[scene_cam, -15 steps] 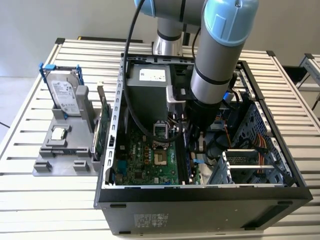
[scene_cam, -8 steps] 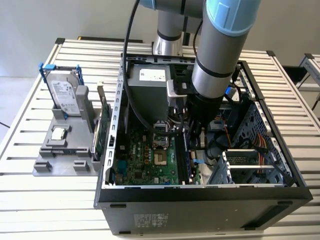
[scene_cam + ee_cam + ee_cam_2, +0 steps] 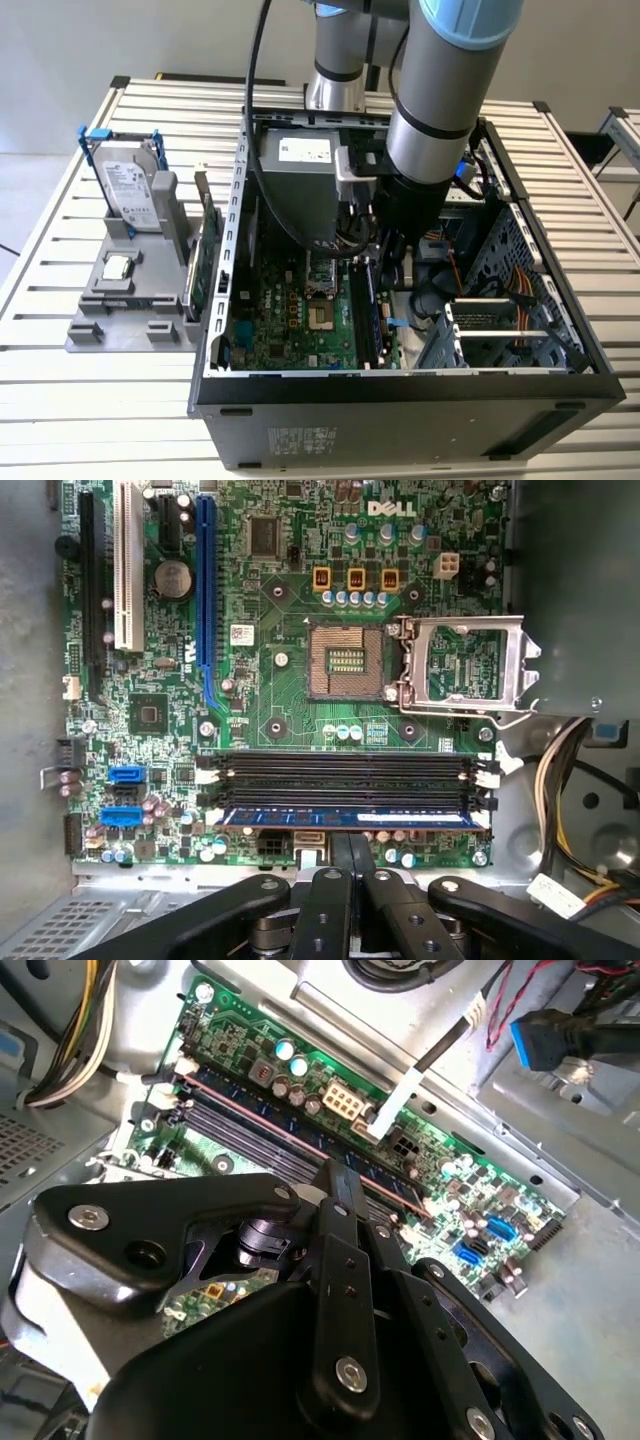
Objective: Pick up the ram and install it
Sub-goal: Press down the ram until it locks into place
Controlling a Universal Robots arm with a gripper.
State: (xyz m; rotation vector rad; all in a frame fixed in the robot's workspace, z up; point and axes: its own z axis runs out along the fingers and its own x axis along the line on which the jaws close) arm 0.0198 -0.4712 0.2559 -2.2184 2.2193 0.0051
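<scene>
One long, thin bluish ram stick [image 3: 345, 818] lies lengthwise in the black motherboard slot nearest the black claw [image 3: 350, 865], whose fingers are pressed together; its lower edge is hidden.

Inside the open computer case [image 3: 400, 400], room was tight. The gripper [image 3: 345, 855] hung low over the motherboard [image 3: 280, 710], just beside the ram [image 3: 345, 817], which seemed to sit in the outermost memory slot; the three slots [image 3: 345, 775] next to it stood bare. The raised CPU socket frame [image 3: 465, 670] and the power supply [image 3: 295, 185] crowded one side, a drive cage [image 3: 500, 330] and loose cables [image 3: 445, 265] the other.
</scene>
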